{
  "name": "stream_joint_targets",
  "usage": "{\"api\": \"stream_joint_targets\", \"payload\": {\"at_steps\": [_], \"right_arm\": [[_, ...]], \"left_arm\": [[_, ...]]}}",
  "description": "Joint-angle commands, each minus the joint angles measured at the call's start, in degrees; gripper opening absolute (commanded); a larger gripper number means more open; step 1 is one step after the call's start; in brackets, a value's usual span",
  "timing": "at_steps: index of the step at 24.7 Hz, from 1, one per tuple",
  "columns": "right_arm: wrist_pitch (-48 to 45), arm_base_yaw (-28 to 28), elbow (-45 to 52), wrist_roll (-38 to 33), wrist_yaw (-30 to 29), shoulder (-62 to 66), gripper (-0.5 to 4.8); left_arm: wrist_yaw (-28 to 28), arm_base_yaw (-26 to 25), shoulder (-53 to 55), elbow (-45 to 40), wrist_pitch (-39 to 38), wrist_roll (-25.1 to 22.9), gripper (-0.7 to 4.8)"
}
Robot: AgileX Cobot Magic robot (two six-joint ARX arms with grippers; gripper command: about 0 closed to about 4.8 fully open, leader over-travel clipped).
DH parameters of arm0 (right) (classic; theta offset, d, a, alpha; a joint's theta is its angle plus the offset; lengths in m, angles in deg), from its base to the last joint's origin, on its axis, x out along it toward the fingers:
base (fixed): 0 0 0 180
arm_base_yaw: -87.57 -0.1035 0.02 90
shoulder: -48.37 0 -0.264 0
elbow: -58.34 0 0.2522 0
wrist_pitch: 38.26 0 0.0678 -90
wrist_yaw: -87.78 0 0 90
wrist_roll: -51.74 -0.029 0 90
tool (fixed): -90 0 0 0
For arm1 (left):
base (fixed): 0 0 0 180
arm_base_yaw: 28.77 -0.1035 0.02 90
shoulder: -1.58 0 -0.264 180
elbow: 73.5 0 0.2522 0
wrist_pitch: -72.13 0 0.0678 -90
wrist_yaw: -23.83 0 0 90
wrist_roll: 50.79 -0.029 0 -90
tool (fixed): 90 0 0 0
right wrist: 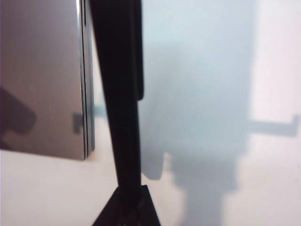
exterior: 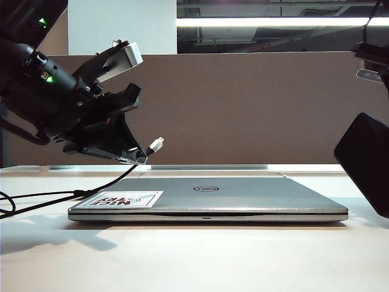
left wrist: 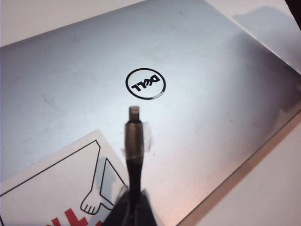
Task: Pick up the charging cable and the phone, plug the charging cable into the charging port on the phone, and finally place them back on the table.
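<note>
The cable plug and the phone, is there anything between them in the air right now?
Nothing visible. The left hand holds the cable with its plug raised above the closed laptop; the right hand holds the phone up at the right. Only open air lies between them, the laptop below.

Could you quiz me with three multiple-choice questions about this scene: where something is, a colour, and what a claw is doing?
1. Where is the charging cable's plug?
A. in the air above the laptop
B. flat on the table
C. inside the phone

2. What colour is the laptop's lid?
A. red
B. silver
C. green

3. What is the left gripper doing?
A. hanging open
B. shut on the charging cable
C. gripping the laptop

Answers: 1 A, the plug sticks out above the lid; 2 B, grey metal; 3 B, the cord runs from its closed tips. The right gripper holds the phone at the right.
</note>
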Motion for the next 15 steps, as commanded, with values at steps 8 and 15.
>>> {"api": "stream_joint_targets", "payload": {"at_steps": [8,15], "right_arm": [[5.9,-1.5,-0.7,3.3,2.0,1.8,-0.06],[6.1,-4.7,-0.7,3.8,2.0,5.3,-0.06]], "left_arm": [[-0.2,0.1,-0.1,0.3,1.6,0.2,-0.08],[-0.2,0.1,-0.1,0.3,1.6,0.2,-0.08]]}}
